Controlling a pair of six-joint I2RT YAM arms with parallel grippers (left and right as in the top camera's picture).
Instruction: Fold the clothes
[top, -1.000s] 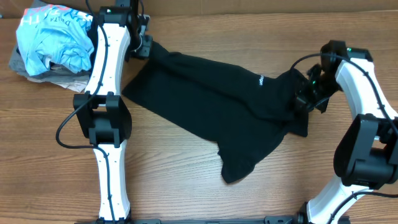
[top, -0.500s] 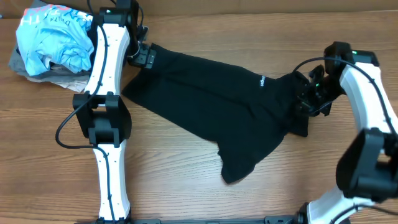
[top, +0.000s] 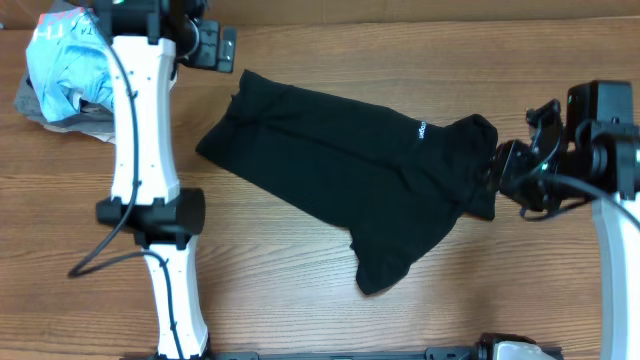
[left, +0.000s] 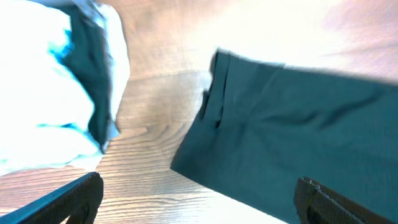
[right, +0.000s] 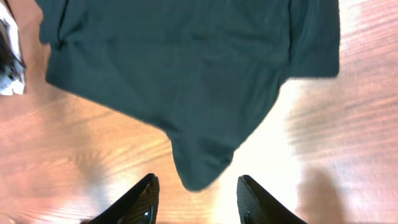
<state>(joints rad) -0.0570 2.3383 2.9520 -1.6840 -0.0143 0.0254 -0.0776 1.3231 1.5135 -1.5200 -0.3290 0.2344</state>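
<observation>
The black garment (top: 340, 175) lay spread out in the middle of the table (top: 300, 320), slanting from the far left toward the right edge. Its white tag (top: 419, 129) faced up and one loose flap pointed to the near edge. It was still doubled over in places, so I judged that the step in hand was the flattening, with the first fold not yet begun.

The left gripper (top: 215, 48) hung above the far edge, just beyond the garment's far-left corner. Its fingers (left: 74, 196) were wide apart and held nothing. The right gripper (top: 505, 170) stood at the garment's right end, its fingers (right: 137, 199) moderately apart and also without cloth between them.

The next move probably called for both grippers to come down on two corners of one side and pinch only the top layer.

There was much bare wood along the near edge, enough room to carry a side over. The far edge was close to the cloth. The light blue shirt (top: 60, 70) and the grey garment (top: 40, 105) sat piled in the far-left corner, near the black garment but apart from it.
</observation>
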